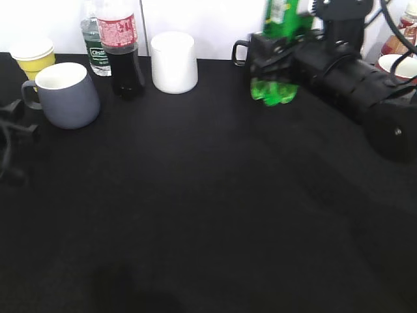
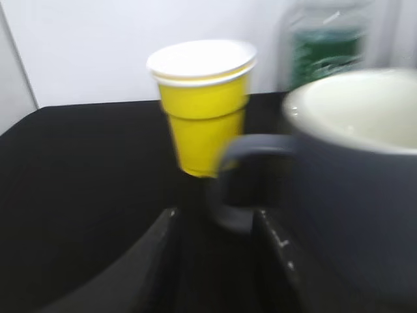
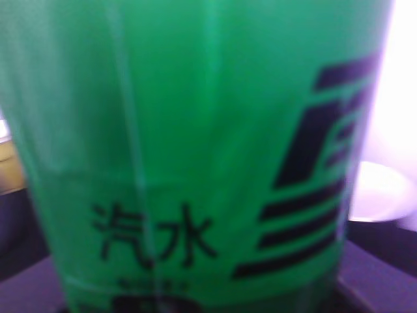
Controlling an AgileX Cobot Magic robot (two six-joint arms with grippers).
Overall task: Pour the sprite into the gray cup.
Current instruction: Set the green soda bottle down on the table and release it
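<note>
Directly ahead of you, the left claw (image 2: pixel 215 261) shows as two dark fingers (image 2: pixel 140 261) at the bottom edge, spread apart and holding nothing. The loop handle of the gray cup (image 2: pixel 352 215) sits beyond their tips; contact cannot be judged through the blur. The cup's blue-gray outside fills most of the right side. Behind the handle stands a yellow paper cup (image 2: pixel 203 107) on the black worktop (image 2: pixel 85 176). A blurred green-labelled clear bottle (image 2: pixel 326 49) stands behind the gray cup.

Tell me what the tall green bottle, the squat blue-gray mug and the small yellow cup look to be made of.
Tall green bottle: likely thin plastic, translucent and glossy; light glows through its lobed base.
Squat blue-gray mug: probably ceramic, matte outside with a smooth white interior, thick wall and loop handle.
Small yellow cup: disposable-looking, paper or plastic, thin rolled white rim; the blur leaves it open.
</note>
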